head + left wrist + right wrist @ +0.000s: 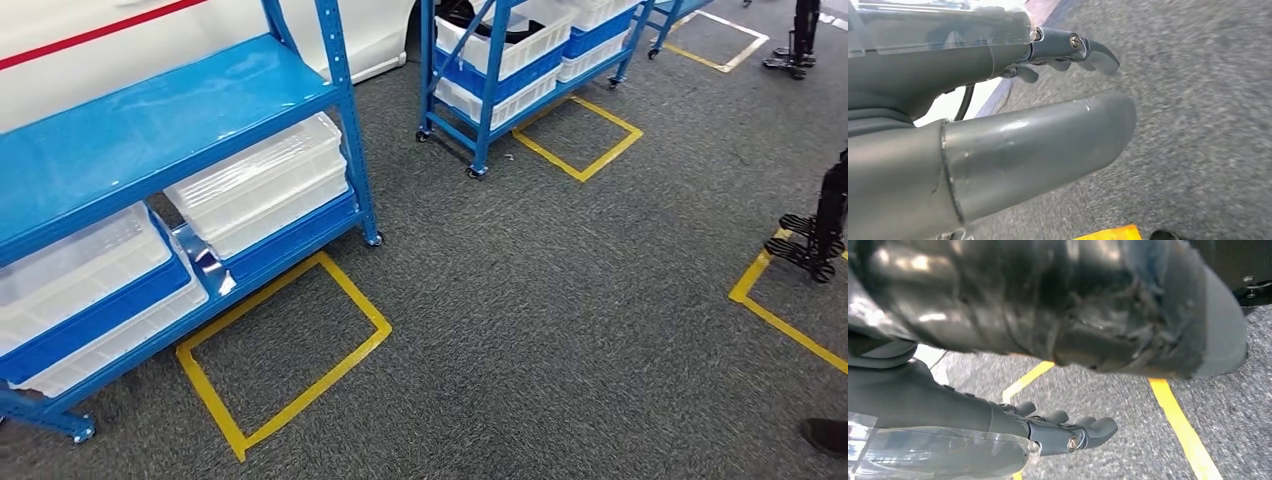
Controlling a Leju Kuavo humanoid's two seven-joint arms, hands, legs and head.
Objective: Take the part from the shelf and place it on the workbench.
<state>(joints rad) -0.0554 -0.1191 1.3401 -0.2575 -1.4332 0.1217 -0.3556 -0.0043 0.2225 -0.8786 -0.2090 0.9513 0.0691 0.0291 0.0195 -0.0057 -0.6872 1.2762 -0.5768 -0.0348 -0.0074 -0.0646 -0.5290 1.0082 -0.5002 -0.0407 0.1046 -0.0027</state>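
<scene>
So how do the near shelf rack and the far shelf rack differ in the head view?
The near rack stands beside its yellow floor square; the far rack stands beside another. The near rack's bins look empty and clear; the far rack's top bin holds something dark. Both are blue, on casters.

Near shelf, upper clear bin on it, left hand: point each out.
near shelf (150, 125): head view, bare blue top deck.
upper clear bin (262, 180): head view, front wall.
left hand (1038, 135): left wrist view, thick grey thumb.
</scene>
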